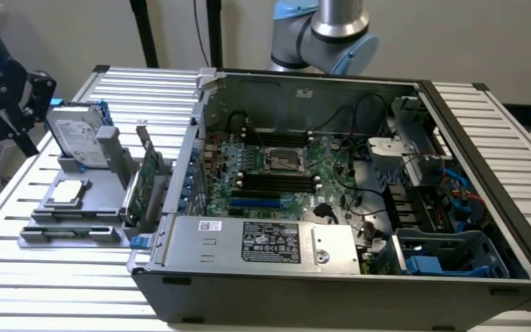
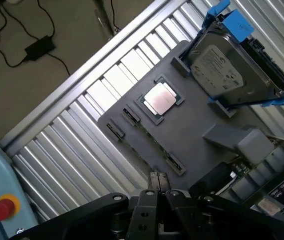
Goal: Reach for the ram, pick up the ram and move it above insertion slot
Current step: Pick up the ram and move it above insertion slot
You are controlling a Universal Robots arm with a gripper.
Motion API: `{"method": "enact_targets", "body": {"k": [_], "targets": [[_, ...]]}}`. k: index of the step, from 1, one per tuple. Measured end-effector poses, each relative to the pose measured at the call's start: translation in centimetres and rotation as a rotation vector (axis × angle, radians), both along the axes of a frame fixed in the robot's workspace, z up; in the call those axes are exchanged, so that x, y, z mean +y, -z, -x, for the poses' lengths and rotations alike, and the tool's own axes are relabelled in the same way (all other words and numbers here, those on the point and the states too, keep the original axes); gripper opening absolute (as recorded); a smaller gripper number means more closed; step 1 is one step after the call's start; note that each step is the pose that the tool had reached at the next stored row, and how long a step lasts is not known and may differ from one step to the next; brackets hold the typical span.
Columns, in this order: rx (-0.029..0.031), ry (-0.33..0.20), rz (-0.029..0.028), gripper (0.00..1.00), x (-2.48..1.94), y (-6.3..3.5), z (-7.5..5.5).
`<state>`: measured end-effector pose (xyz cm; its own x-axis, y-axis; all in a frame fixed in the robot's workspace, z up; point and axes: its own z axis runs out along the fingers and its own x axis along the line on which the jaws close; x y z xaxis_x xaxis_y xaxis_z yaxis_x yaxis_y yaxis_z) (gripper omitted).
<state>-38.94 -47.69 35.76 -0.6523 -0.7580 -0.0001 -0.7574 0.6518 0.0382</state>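
Gripper (image 2: 158, 179): tips pressed together, nothing held, poised high above the ram (image 2: 150, 139), seemingly a thin green board edge-up in a slot of the matte gray fixture (image 2: 191, 135). Best to part wide, then straddle its flat faces squarely. Beyond: 1 shiny square processor (image 2: 159, 97), 1 boxy metal hard drive (image 2: 231, 70); exterior view puts the fixture at 9 o'clock of the open case (image 1: 339, 297).

Closed fingers (image 2: 154, 181) high above ram (image 2: 150, 141) on tray (image 2: 191, 135)

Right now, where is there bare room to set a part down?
The slatted metal table is bare in front of the grey holder tray and beside the open black computer case, exterior view's right. The tray, carrying a silver hard drive, is crowded.
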Motion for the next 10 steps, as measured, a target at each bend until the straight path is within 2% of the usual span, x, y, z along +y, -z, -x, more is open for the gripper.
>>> {"method": "enact_targets", "body": {"k": [10], "targets": [[0.0,-0.181,0.0,0.11,0.0,0.0,0.0]]}}
